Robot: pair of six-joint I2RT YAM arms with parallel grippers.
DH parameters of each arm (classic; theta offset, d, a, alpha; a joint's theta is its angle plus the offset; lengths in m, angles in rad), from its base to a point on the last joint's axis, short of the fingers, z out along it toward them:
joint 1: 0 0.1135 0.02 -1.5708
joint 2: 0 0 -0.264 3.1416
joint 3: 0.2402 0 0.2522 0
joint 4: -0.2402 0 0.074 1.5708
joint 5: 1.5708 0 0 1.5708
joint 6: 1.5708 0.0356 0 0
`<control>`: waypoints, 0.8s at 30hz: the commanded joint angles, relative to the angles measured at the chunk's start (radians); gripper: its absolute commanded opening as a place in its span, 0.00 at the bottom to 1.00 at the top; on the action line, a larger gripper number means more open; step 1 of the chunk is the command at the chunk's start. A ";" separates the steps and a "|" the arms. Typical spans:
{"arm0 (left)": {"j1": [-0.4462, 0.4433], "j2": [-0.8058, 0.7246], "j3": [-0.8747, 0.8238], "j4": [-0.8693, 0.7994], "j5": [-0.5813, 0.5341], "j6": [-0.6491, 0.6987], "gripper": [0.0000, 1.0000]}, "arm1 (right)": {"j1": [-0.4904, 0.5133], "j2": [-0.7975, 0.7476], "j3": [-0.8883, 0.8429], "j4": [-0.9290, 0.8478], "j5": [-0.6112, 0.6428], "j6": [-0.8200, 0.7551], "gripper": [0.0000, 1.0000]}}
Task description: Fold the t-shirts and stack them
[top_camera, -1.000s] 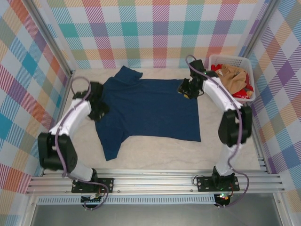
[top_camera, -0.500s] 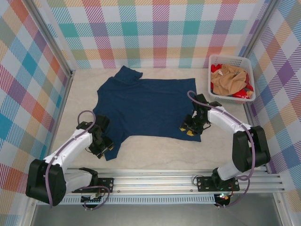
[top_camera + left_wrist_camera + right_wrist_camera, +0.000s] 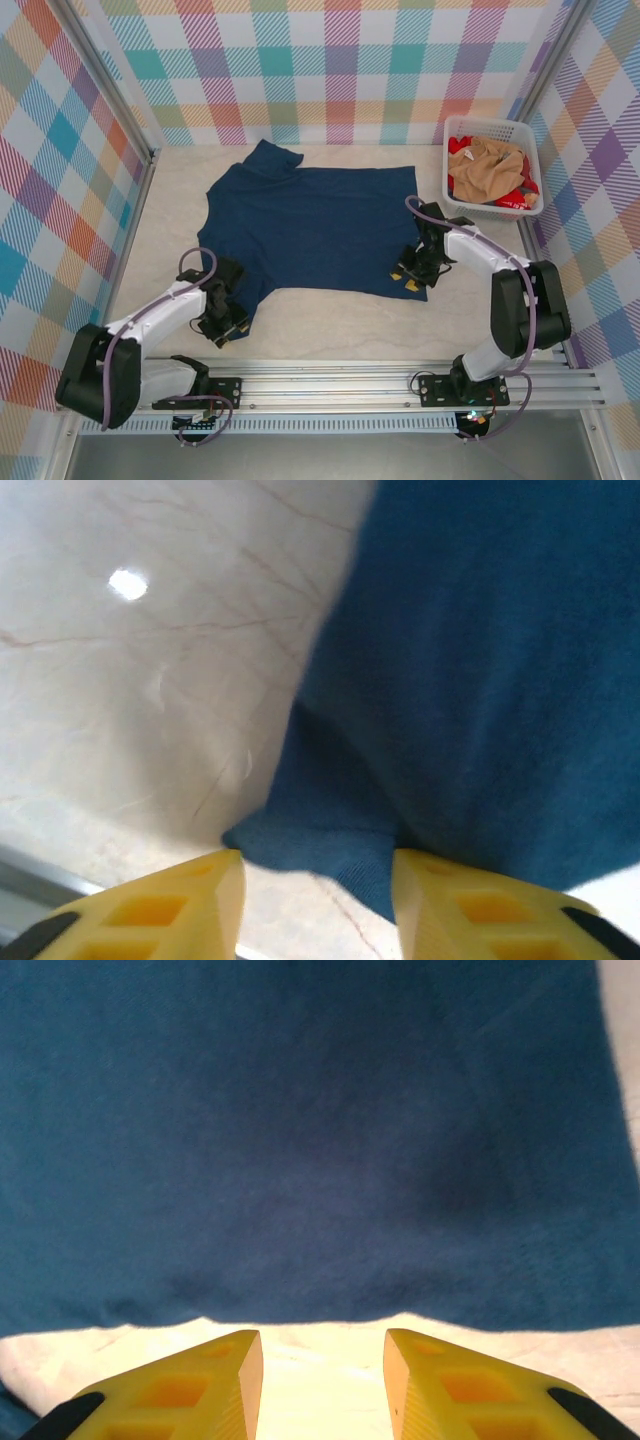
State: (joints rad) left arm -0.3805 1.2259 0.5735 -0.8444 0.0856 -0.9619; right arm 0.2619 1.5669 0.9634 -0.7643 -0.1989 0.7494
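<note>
Pale marbled tabletop (image 3: 330, 330) inside plaid walls carries a navy blue short-sleeved cloth t-shirt (image 3: 310, 230), spread flat at the centre. A tan-orange shirt (image 3: 490, 160) and a red one (image 3: 520, 190) lie bunched in the white plastic basket (image 3: 492, 208) at the far right.

The left gripper (image 3: 315, 860) sits at the near sleeve tip with its yellow fingers apart and holds nothing. The cloth corner lies in the gap, though the blurred wrist view may hide whether a pad touches it. The right gripper (image 3: 322, 1335) hovers at the near right hem corner, equally parted and empty, with bare table between its fingers and the hem edge just ahead.

The likely trouble is a thin bite. If the left gripper closes on only the sleeve tip, the fabric could slip free as it lifts. If the right gripper closes where it stands, it would catch nothing. With one side gripped and the other missed, the shirt would be dragged askew and the fold spoiled.
</note>
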 commanded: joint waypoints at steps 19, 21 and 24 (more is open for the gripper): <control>0.031 -0.099 0.241 -0.214 -0.301 0.029 0.00 | -0.016 0.215 0.099 -0.036 0.153 -0.090 0.35; 0.060 -0.072 0.257 -0.209 -0.306 0.052 0.00 | -0.016 0.227 0.106 -0.040 0.157 -0.099 0.34; 0.128 -0.038 0.268 -0.176 -0.310 0.107 0.00 | -0.016 0.229 0.109 -0.041 0.156 -0.102 0.34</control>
State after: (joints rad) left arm -0.3035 1.1625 0.8207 -1.0027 -0.1875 -0.9173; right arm 0.2489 1.7706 1.0630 -0.7963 -0.0666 0.6727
